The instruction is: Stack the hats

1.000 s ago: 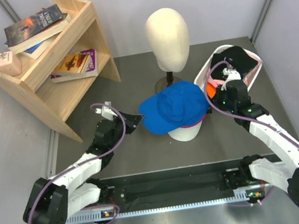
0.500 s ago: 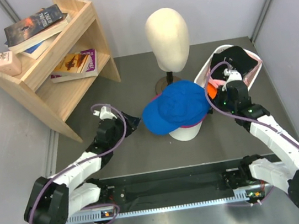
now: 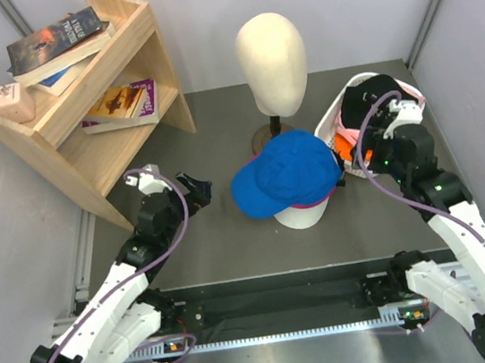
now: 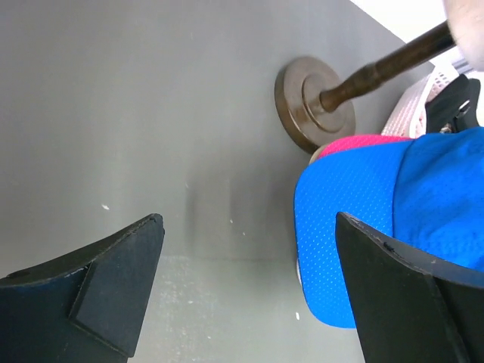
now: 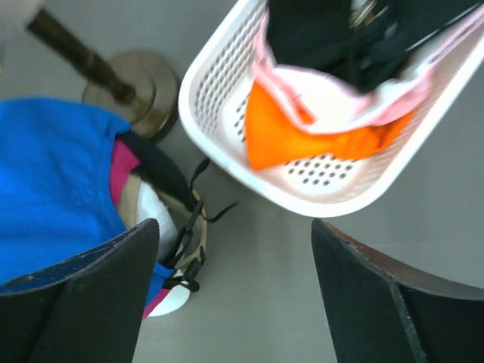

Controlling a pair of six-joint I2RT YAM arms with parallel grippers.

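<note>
A wooden shelf (image 3: 114, 100) with books stands at the far left of the desk (image 3: 234, 246). The left fingers (image 4: 113, 280) are spread wide above bare desk, holding nothing, just left of the hat stack. The stack sits at desk centre: a blue cap (image 3: 291, 170) lies on top, with a magenta cap (image 5: 121, 170) showing beneath its edge. The mannequin head (image 3: 271, 56) stands directly behind the stack. To the right, the tilted white basket (image 5: 227, 98) contains a black cap (image 3: 366, 96), a light pink cap (image 5: 333, 83) and an orange bucket hat (image 5: 302, 132). The right fingers (image 5: 83, 295) are spread wide and empty, above the desk between stack and basket.
</note>
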